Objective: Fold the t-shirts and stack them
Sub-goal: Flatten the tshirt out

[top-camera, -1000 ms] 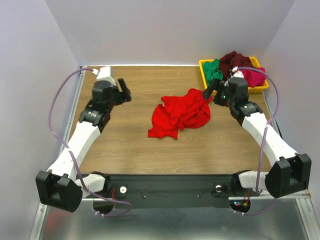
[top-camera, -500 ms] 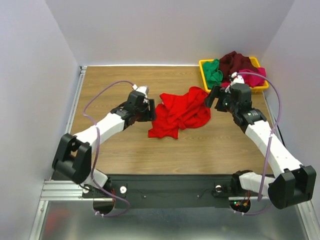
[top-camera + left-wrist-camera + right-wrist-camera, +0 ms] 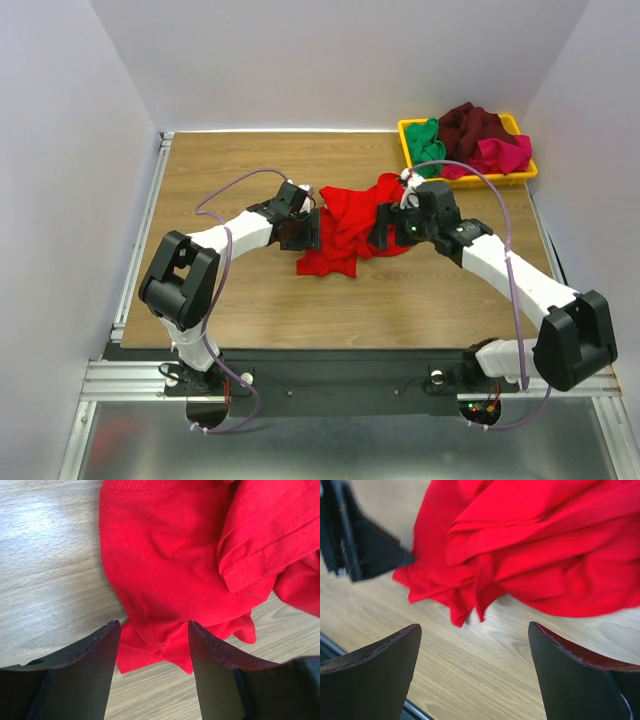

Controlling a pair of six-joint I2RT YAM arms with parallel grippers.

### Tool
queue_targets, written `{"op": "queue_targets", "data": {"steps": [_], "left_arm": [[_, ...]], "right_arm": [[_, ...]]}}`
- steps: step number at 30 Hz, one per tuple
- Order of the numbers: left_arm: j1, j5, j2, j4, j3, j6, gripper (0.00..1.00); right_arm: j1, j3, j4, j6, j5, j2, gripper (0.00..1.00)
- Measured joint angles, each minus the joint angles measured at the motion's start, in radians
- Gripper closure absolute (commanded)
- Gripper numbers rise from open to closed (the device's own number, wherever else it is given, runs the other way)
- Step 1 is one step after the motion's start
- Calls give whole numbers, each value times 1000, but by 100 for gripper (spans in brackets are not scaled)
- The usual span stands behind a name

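A bright red t-shirt (image 3: 352,222) lies crumpled in the middle of the wooden table. My left gripper (image 3: 310,234) sits low at its left edge. In the left wrist view the gripper (image 3: 154,630) is open, and a corner of the red cloth (image 3: 165,580) lies between the tips. My right gripper (image 3: 380,236) is at the shirt's right side. It stands open (image 3: 475,630) over bare wood, with the red folds (image 3: 535,545) just ahead of the tips. Green (image 3: 425,140), dark maroon (image 3: 472,124) and magenta-pink (image 3: 506,153) t-shirts are heaped in the far-right tray.
The yellow tray (image 3: 500,180) stands at the table's back right corner. White walls close in the table on the left, back and right. Cables loop from both arms above the table. The left gripper's black body (image 3: 357,545) shows in the right wrist view.
My left arm swung in from the far left to the red shirt's left edge, its jaws narrowing. My right arm came away from the tray to the shirt's right side.
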Motion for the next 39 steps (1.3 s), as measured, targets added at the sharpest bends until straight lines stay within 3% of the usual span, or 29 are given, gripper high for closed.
{"op": "queue_targets", "data": {"steps": [9,12,15,20,22,26,28,30,31,34,35,39], "left_arm": [[0,-1,46,-32,21,-23,40],[0,-2,58,-37,21,-28,42],[0,-2,76,-41,28,-34,51],[-1,-2,92,-43,40,-39,58],[-1,-2,94,-43,41,-39,68],[-1,-1,113,-44,53,-38,73],[-1,-1,120,-43,61,-37,81],[-1,0,128,-43,68,-37,100],[-1,2,133,-43,74,-35,100],[-1,2,138,-42,82,-34,100],[-1,2,138,-43,83,-34,100],[3,-14,139,-71,109,-34,100]], "right_arm": [[106,0,0,-38,-24,94,9],[126,0,1,-50,-23,120,15],[136,0,1,-62,-19,159,22],[137,0,1,-68,8,198,25],[138,0,5,-69,26,201,27],[140,0,32,-71,48,221,34],[141,1,44,-74,56,246,41],[141,8,51,-81,56,282,49],[141,12,57,-85,55,306,53],[142,16,60,-89,50,348,91],[142,16,59,-97,47,350,100],[142,33,59,-90,58,338,100]]}}
